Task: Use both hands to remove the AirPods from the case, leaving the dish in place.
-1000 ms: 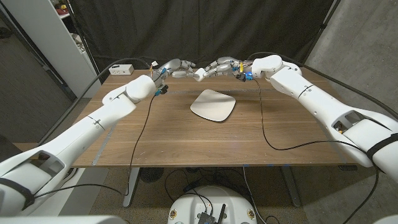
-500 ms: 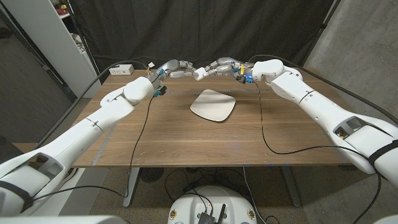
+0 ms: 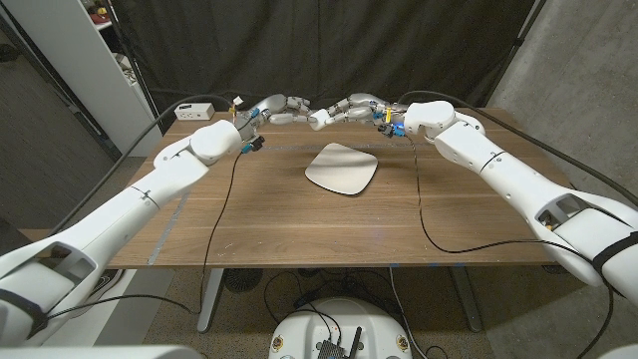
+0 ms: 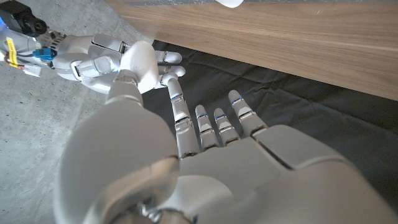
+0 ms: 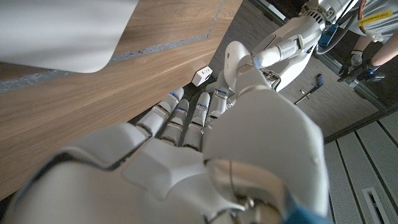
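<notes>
Smooth white rounded-square dish (image 3: pixel 341 168) lies on the wood-grain counter (image 3: pixel 279 224). Beyond it, right hand (image 3: pixel 349 108) pinches the glossy white case (image 3: pixel 319 120), left hand reaching toward it.

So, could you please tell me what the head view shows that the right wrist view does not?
Head view: the robot's white base. Right wrist view: a person standing beyond the table. Shared: the small white case held by the right hand, the left hand reaching to meet the right, the wooden table and the white rounded-square dish.

Dish (image 3: pixel 341 168) mid-table; both hands (image 3: pixel 277 109) (image 3: pixel 351 108) w/ case (image 3: pixel 319 121) behind it, at far edge.
</notes>
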